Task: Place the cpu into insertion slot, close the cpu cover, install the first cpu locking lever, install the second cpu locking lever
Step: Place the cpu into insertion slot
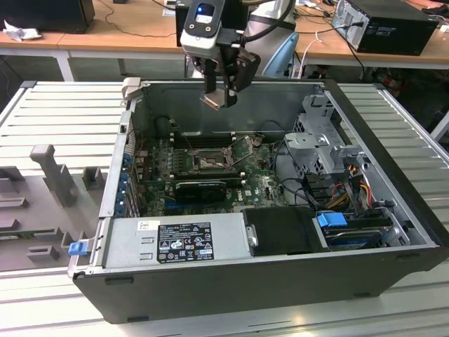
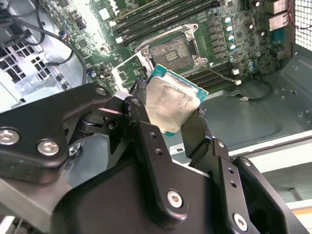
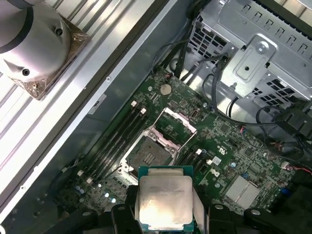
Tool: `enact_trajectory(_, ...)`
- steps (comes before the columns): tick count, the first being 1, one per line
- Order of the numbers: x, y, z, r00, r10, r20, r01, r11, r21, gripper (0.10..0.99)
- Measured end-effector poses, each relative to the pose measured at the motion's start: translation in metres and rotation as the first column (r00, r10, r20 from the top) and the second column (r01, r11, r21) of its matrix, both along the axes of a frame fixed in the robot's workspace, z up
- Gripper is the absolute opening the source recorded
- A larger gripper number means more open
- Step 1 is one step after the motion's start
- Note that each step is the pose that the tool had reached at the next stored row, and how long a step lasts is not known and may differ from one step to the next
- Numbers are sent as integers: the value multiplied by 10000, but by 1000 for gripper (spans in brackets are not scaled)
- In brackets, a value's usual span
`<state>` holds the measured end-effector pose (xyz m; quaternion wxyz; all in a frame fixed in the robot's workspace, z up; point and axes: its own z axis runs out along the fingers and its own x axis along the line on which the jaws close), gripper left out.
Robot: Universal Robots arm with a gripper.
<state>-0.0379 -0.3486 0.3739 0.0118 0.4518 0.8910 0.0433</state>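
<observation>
My gripper (image 1: pixel 219 97) hangs above the back of the open computer case, shut on the cpu (image 1: pixel 210 102). In both wrist views the cpu (image 2: pixel 171 101) (image 3: pixel 164 204) is a square chip with a smeared silver face and a green edge, pinched by its sides between the black fingers (image 2: pixel 141 112). Below it on the green board lies the insertion slot (image 1: pixel 209 163) (image 2: pixel 171 51) (image 3: pixel 148 155), open with its dark centre exposed. The cpu cover (image 3: pixel 177 127) (image 2: pixel 130 69) stands swung up beside the slot. The cpu is well above the board and touches nothing else.
Long black memory slots (image 3: pixel 114 141) run beside the socket. A black expansion card (image 1: pixel 200 189) lies in front of it. A metal drive cage (image 1: pixel 319 144) with cables fills the exterior view's right, and a power supply (image 1: pixel 179 239) sits at the front. Grey fixtures (image 1: pixel 52 172) stand outside the case.
</observation>
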Motion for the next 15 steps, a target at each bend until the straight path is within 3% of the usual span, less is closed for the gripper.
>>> enact_trajectory(8,0,0,-7,9974,-719,1,719,9974,0,529)
enact_trajectory(11,0,0,-13,9914,-1307,1,1307,9914,-4,529)
enact_trajectory(15,0,0,-21,9758,-2188,0,2188,9758,-4,529)
